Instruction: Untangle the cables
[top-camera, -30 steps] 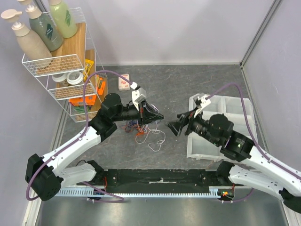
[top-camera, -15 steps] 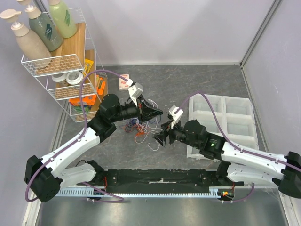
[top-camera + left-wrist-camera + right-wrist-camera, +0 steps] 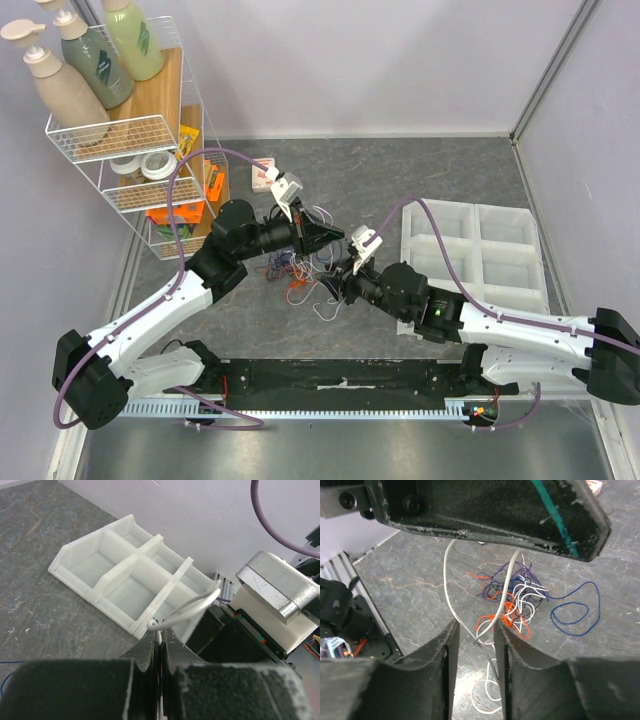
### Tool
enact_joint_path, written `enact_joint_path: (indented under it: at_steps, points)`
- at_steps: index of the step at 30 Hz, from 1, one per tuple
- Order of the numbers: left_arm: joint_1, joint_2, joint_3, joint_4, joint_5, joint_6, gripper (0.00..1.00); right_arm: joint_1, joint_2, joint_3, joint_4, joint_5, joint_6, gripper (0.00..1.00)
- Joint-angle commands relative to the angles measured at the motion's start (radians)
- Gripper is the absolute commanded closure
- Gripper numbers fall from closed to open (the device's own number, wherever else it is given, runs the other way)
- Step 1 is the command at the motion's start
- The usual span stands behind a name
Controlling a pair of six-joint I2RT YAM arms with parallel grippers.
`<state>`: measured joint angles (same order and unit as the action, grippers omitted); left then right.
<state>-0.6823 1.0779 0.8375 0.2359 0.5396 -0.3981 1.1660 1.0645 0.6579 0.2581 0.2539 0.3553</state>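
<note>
No legible text anywhere. Bottles (image 3: 98,62), far left, bear label marks, unreadable. Print on packet (image 3: 263,176) too small.

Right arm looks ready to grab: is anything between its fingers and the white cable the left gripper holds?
Nothing visible: the white cable hangs from the left gripper into the gap between the right gripper's fingers.

The left arm (image 3: 160,310) and the right arm (image 3: 520,325) have white shells and round black joints. A thick purple cord (image 3: 200,165) loops along each arm. Each wrist has a small white camera box (image 3: 288,190). The left gripper (image 3: 338,238) and the right gripper (image 3: 338,283) are black with scuffed grey edges. 1 left finger has a green stripe (image 3: 549,507).
</note>
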Motion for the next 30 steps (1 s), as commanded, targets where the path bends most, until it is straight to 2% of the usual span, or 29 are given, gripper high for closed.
enact_joint_path:
  at_steps: [1,4,5,9,13,15,18,20,26,30]
  points:
    - [-0.002,-0.019,0.009,0.016,-0.020,-0.030,0.98,0.008,-0.014,0.009,0.050,0.057,0.016,0.69]
    - [-0.002,-0.032,0.008,0.017,-0.026,-0.028,0.98,0.008,-0.032,0.003,0.026,0.084,0.031,0.99]
    - [-0.002,-0.039,0.006,0.022,-0.026,-0.027,0.98,0.008,-0.043,0.002,0.012,0.099,0.036,1.00]
    - [-0.002,-0.079,-0.008,0.031,-0.027,0.016,0.96,0.006,-0.107,-0.006,-0.101,0.240,0.083,1.00]
    - [-0.002,-0.113,-0.017,0.025,-0.012,0.053,0.52,0.003,-0.172,0.045,-0.319,0.387,0.108,1.00]
    - [-0.002,-0.121,-0.021,0.036,0.003,0.059,0.44,-0.015,-0.178,0.100,-0.438,0.448,0.122,1.00]
    - [-0.002,-0.119,-0.014,0.016,0.002,0.074,0.42,-0.063,-0.175,0.170,-0.548,0.476,0.122,1.00]
    - [0.000,-0.113,-0.008,0.003,-0.006,0.081,0.36,-0.109,-0.173,0.210,-0.597,0.476,0.117,1.00]
    - [-0.005,-0.104,-0.006,-0.007,-0.015,0.091,0.36,-0.339,-0.106,0.340,-0.683,0.342,0.090,1.00]
    - [-0.003,-0.088,0.003,-0.033,-0.035,0.096,0.36,-0.442,-0.049,0.489,-0.727,0.323,0.045,1.00]
